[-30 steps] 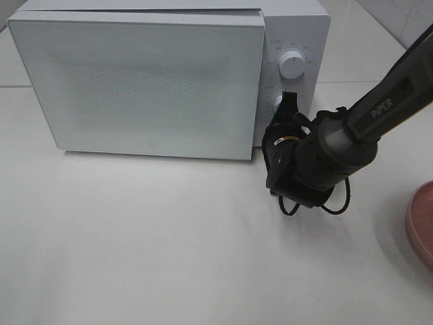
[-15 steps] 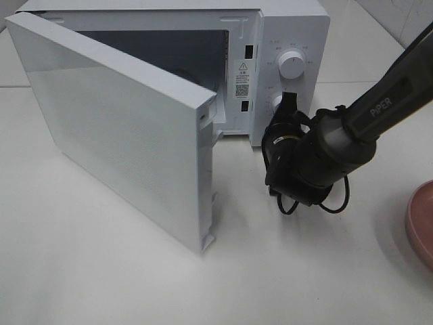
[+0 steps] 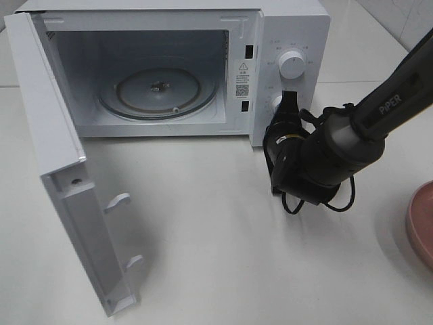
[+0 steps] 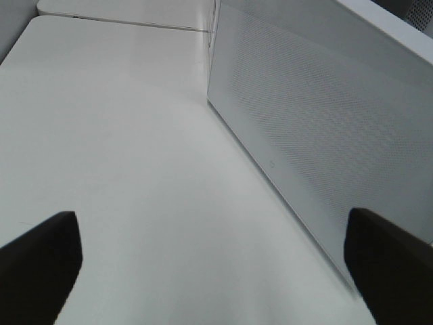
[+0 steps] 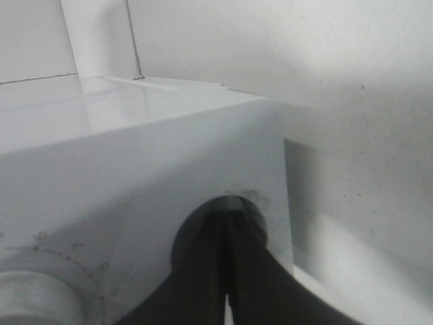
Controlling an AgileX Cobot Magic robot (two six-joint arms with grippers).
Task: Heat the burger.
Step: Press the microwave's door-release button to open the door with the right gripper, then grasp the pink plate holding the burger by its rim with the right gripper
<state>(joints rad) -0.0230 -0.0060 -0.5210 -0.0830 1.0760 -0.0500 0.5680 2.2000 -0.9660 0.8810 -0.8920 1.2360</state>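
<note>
Right fingers (image 5: 199,271): clenched together, tips at lower knob (image 3: 275,102) of microwave (image 3: 295,40), frame centre-right.
Left fingers (image 4: 40,264): released wide, near open door (image 4: 325,135).

The exterior high camera looks steeply down from the front, at middle range, onto the white table (image 3: 203,257) and the open microwave (image 3: 298,34). The left wrist camera sits well above the table, looking along the outer face of the microwave door (image 4: 325,115). The right wrist camera is very close to the microwave's control panel (image 5: 135,183). All three views share the microwave.
</note>
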